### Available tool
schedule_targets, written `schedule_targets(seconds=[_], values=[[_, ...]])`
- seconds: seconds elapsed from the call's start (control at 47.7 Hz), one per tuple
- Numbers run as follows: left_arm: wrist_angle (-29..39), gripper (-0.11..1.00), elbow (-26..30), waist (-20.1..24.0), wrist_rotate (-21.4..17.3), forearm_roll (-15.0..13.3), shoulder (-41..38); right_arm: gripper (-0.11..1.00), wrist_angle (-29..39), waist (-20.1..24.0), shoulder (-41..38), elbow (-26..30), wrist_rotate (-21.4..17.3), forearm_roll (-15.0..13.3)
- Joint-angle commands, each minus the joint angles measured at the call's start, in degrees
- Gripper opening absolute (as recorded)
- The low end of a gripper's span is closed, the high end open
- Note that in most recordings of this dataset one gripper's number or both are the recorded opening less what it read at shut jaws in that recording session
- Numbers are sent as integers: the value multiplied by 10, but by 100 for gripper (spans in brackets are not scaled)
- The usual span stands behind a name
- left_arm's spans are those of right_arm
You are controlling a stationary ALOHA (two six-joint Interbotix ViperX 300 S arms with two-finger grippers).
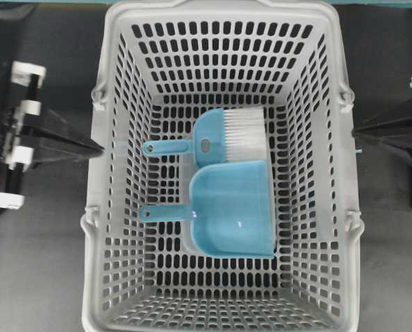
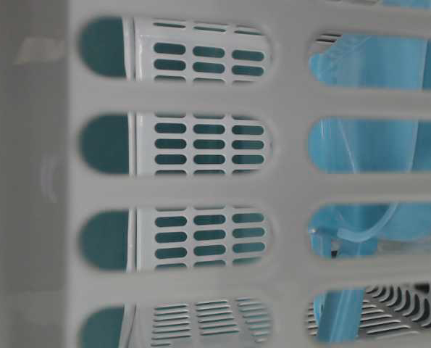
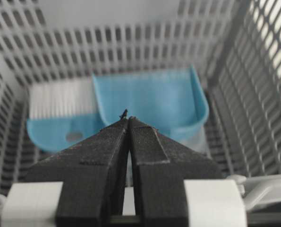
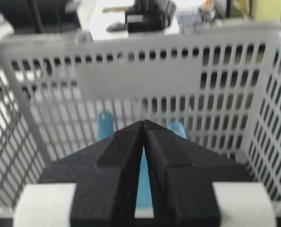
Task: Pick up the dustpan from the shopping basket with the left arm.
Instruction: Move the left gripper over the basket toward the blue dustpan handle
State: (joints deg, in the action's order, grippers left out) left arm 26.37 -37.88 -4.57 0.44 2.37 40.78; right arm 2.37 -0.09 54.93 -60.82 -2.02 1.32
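Observation:
The light blue dustpan lies flat on the floor of the grey shopping basket, its slim handle pointing left. In the left wrist view the dustpan lies beyond the fingertips, to the right of the brush. My left gripper hovers outside the basket's left wall, shut and empty, pointing inward; its fingertips meet. My right gripper stays outside the right wall, shut and empty, and in its own view the gripper faces the slotted wall.
A light blue hand brush with white bristles lies just behind the dustpan, touching it, handle also pointing left. The brush is left of the dustpan in the left wrist view. Tall slotted basket walls surround both. Blue plastic shows through slots.

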Motion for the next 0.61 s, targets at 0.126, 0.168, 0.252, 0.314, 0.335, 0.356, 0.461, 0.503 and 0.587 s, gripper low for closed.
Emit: schedule_targets(seconds=[0.126,0.168,0.252,0.314,0.335,0.356,0.461,0.503,0.587], values=[[114,0,112,-6,0,2,-87,6,15,-1,-5,16,1,1],[128,0,124,-6,0,3,-101,15,16,-1,-4,16,1,1],[160,0,150,-7,0,2,-132,39,18,-1,-5,16,-1,1],[179,0,165,-7,0,2,-152,58,18,-1,-5,15,-2,1],[186,0,171,-7,0,3,-158,64,18,-2,-5,16,-2,1],[192,0,176,-7,0,3,-164,69,18,-1,-5,16,-2,1],[232,3,207,-8,4,2,-200,82,19,-1,-5,16,-2,2],[246,9,219,-8,4,2,-216,80,19,-1,-5,15,-2,1],[275,33,243,-9,4,3,-254,78,18,-2,-5,16,-2,1]])
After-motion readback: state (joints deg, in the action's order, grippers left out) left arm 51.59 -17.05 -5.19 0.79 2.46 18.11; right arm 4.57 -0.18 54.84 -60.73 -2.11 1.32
